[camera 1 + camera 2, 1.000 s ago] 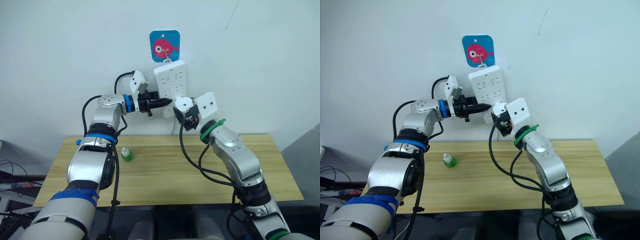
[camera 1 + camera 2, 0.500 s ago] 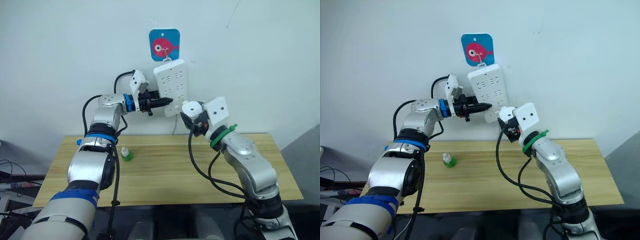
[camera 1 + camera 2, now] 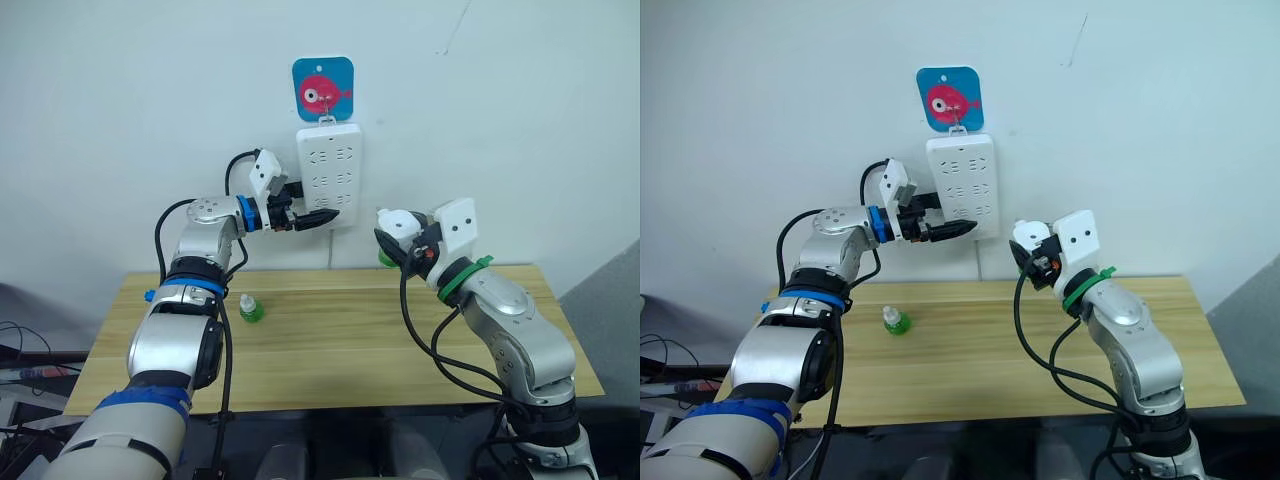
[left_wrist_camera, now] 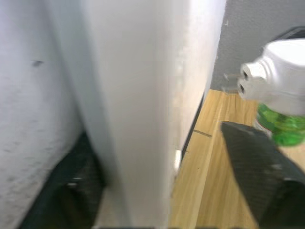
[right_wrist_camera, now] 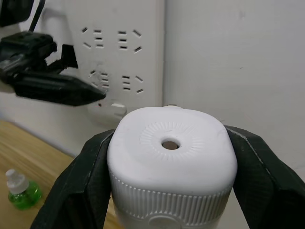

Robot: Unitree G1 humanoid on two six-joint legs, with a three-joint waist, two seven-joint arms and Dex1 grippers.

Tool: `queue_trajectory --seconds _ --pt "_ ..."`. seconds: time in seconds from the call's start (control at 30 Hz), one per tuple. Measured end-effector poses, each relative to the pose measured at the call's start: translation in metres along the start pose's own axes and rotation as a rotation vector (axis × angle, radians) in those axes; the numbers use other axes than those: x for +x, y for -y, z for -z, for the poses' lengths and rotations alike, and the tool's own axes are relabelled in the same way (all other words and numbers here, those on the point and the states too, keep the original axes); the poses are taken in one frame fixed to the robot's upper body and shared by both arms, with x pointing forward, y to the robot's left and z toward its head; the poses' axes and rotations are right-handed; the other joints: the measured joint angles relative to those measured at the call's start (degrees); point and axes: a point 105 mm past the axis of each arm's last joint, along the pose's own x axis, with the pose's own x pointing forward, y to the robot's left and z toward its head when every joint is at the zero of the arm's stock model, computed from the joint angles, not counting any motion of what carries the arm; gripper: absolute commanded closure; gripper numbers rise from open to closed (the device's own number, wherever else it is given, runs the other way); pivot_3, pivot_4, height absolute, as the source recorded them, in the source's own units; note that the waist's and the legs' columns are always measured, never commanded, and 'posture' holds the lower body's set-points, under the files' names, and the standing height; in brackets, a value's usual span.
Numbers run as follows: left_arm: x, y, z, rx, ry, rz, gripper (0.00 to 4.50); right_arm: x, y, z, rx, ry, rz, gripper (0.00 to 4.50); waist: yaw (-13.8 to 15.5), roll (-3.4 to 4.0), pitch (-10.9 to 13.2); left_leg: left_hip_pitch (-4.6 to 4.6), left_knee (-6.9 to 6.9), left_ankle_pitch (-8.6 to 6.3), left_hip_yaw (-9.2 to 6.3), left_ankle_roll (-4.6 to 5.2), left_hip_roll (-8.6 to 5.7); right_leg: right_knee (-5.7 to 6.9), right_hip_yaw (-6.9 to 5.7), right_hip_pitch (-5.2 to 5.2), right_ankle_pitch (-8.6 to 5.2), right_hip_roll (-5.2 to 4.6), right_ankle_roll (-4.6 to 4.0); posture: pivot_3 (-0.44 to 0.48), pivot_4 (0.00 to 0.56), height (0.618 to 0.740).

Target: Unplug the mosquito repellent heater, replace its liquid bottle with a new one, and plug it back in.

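Observation:
My right gripper [image 3: 400, 238] is shut on the mosquito repellent heater [image 3: 398, 222], a rounded white unit with a vent hole on top [image 5: 170, 143]. I hold it in the air to the right of the power strip, clear of the sockets. Its liquid bottle [image 3: 385, 260], translucent green, hangs under it. The new one [image 3: 251, 309], a green bottle with a white cap, stands on the table at the left. My left gripper [image 3: 325, 216] is at the strip's lower edge. Its fingers [image 4: 257, 167] stand apart on either side of the strip, with a gap at one side.
The white power strip [image 3: 326, 170] hangs straight on the wall from a blue hook plate with a pink fish [image 3: 322, 88]. The wooden table [image 3: 330, 340] stands against the wall below it, and a grey wall shows past its right end.
My right gripper has carried the heater right and down, away from the strip. The strip has swung from tilted to hanging straight. My left gripper has opened and let go of the strip.

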Motion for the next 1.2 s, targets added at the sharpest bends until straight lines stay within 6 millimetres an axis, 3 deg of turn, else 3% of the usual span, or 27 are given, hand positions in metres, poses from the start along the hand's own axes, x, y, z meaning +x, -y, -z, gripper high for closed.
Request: queue_trajectory --seconds 0.23,0.37,0.43,0.53,0.67,0.8,0.93,1.07,1.2 --pt "-0.040 -0.007 0.022 -0.006 -0.053 -0.137 0.02 -0.003 0.016 0.006 0.036 0.013 0.041 1.48 -0.7 0.03 0.0 -0.01 -0.08 0.05 -0.01 -0.09 0.17 0.12 0.07 -0.18 0.02 0.17 -0.03 -0.020 0.136 0.740" --pt "-0.079 -0.010 0.030 -0.042 -0.048 -0.277 0.02 -0.008 0.027 0.010 0.117 0.019 0.066 1.48 -0.9 0.06 0.0 -0.07 -0.16 0.07 -0.06 -0.14 0.17 0.09 0.08 -0.24 0.02 0.10 -0.03 -0.002 0.139 0.740" --pt "-0.089 0.000 0.025 -0.052 -0.025 -0.292 0.02 -0.011 0.037 0.014 0.218 0.027 0.101 1.48 -0.4 0.07 0.0 -0.10 -0.18 0.06 -0.08 -0.18 0.11 0.06 0.07 -0.23 0.02 -0.02 -0.03 0.012 0.140 0.740" --pt "-0.089 0.021 0.013 -0.050 0.000 -0.259 0.02 -0.010 0.045 0.019 0.446 0.040 0.127 1.48 0.5 0.12 0.1 -0.12 -0.16 0.04 -0.07 -0.17 0.01 0.01 0.10 -0.17 0.02 -0.16 -0.04 0.032 0.144 0.740" --pt "-0.079 0.051 -0.004 -0.028 0.030 -0.197 0.02 -0.009 0.057 0.017 0.743 0.092 0.139 1.48 1.4 0.26 0.2 -0.11 -0.14 0.01 -0.01 -0.12 -0.04 -0.04 0.12 -0.14 0.02 -0.20 -0.04 0.059 0.148 0.740" --pt "-0.042 0.091 -0.004 -0.046 0.072 -0.073 0.02 -0.013 0.061 0.016 0.969 0.129 0.095 1.48 2.2 0.47 0.3 -0.10 -0.15 0.01 -0.01 -0.11 -0.07 -0.01 0.11 -0.11 0.02 -0.20 -0.04 0.062 0.147 0.740" --pt "-0.004 0.112 -0.008 -0.021 0.134 -0.007 0.02 -0.015 0.057 0.010 1.085 0.152 0.045 1.48 2.0 0.56 0.4 -0.09 -0.15 0.01 0.11 -0.09 -0.04 0.01 0.13 -0.12 0.02 -0.18 -0.04 0.045 0.142 0.740" --pt "0.029 0.116 -0.019 0.015 0.217 -0.018 0.02 -0.014 0.054 0.004 1.131 0.163 0.029 1.48 1.8 0.56 0.4 -0.09 -0.14 0.01 0.19 -0.07 -0.03 0.01 0.14 -0.11 0.02 -0.15 -0.03 0.028 0.140 0.740" --pt "0.043 0.116 -0.016 0.029 0.242 -0.037 0.02 -0.015 0.054 -0.001 1.134 0.174 0.034 1.48 1.5 0.57 0.4 -0.09 -0.16 0.00 0.20 -0.04 0.02 0.03 0.13 -0.14 0.02 -0.09 -0.03 0.028 0.140 0.740"
